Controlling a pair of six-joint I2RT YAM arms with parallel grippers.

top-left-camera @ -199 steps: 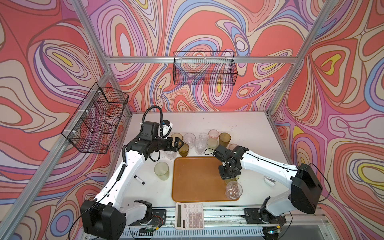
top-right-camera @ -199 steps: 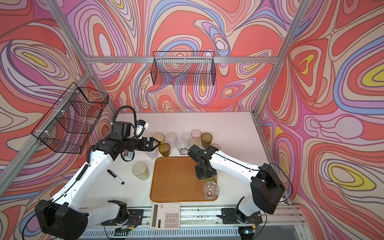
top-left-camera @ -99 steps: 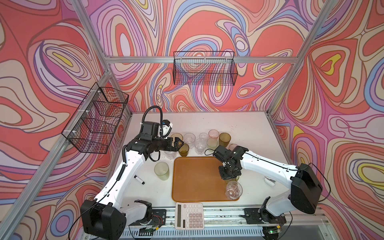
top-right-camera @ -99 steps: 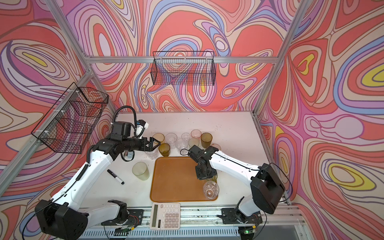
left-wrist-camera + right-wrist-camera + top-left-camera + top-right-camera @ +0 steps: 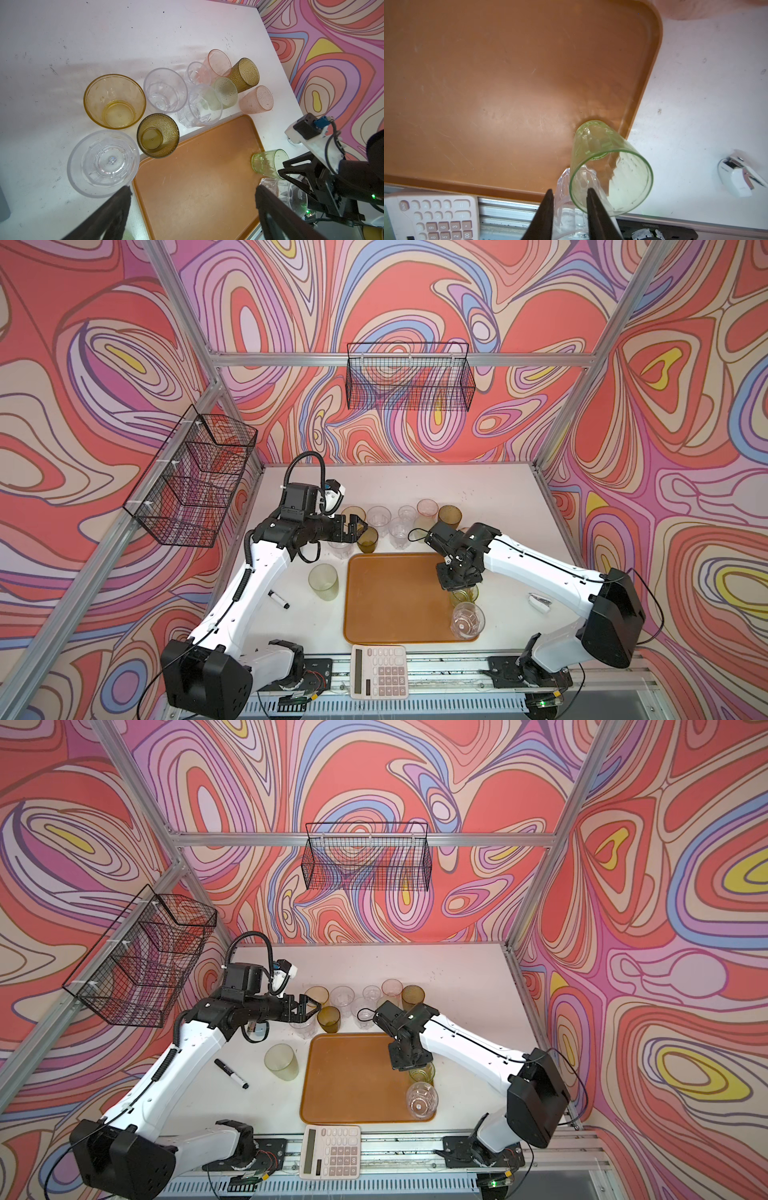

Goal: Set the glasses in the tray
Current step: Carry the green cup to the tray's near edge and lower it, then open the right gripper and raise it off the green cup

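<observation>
A white table [image 5: 478, 489] inside a booth with swirling pink, red and purple walls was seen from above. Two white-and-black robot arms were mounted at its near edge. An orange-brown tray [image 5: 395, 601] lay flat at the middle of the near side.

Two glasses stood in the tray along its right edge, just beside each other: a bright green glass [image 5: 463, 596] and, nearer the front corner, a clear faceted glass [image 5: 467, 620]. The right gripper [image 5: 569, 193] was poised directly over the bright green glass. In the right wrist view its jaws were seen slightly parted astride the rim, with a gap on either side of the wall, so the glass was not grasped.

The left gripper [image 5: 360, 527] was held just beyond the tray's far left corner, close to an olive-brown glass [image 5: 368, 540]. Its jaws were spread wide, with nothing between them.

The other glasses stood on the table behind the tray in a close cluster, among them an amber glass [image 5: 353, 514], several clear ones and a pink glass [image 5: 427, 508]. A pale green glass [image 5: 323, 581] stood apart, just left of the tray. A white calculator [image 5: 379, 671] was set at the tray's front edge, and a black marker [image 5: 279, 600] lay further left.
</observation>
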